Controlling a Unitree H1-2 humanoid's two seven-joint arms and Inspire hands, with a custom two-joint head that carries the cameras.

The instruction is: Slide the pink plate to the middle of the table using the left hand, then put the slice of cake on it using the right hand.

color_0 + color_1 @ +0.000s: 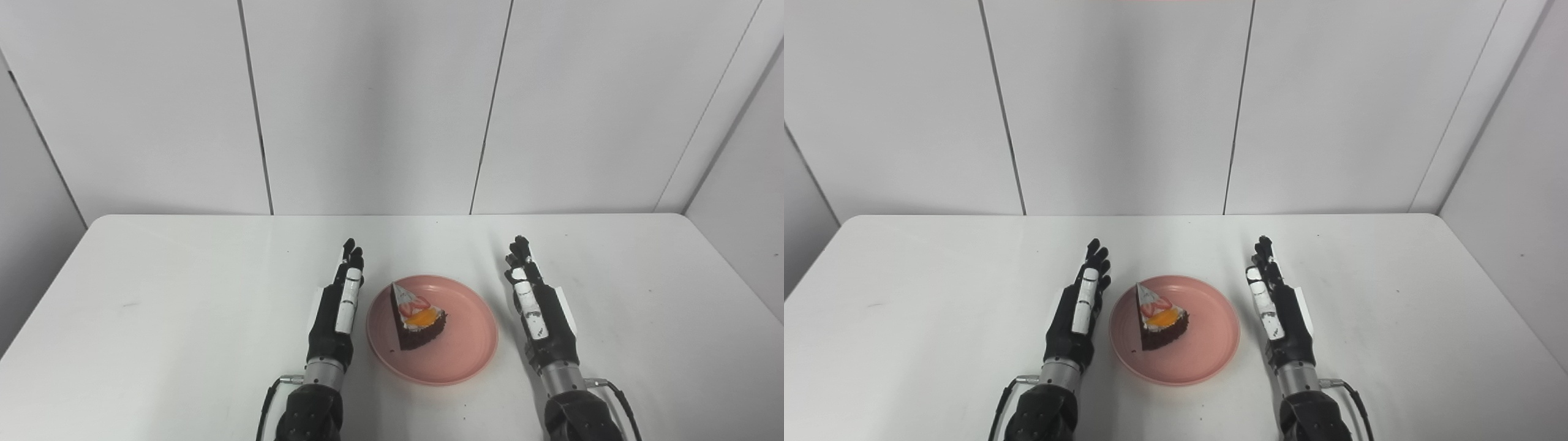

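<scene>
A pink plate lies on the white table near the middle, toward the front. On its left half sits a wedge of chocolate cake topped with white cream, strawberry and orange fruit. My left hand rests edge-on just left of the plate, fingers stretched forward, open and holding nothing. To the plate's right, a small gap away, my right hand stands the same way, open and empty. The same layout shows in the right eye view: plate, cake, left hand, right hand.
White wall panels rise behind the table's far edge. The tabletop stretches bare to the left and right of both hands. Cables run from each wrist near the bottom edge.
</scene>
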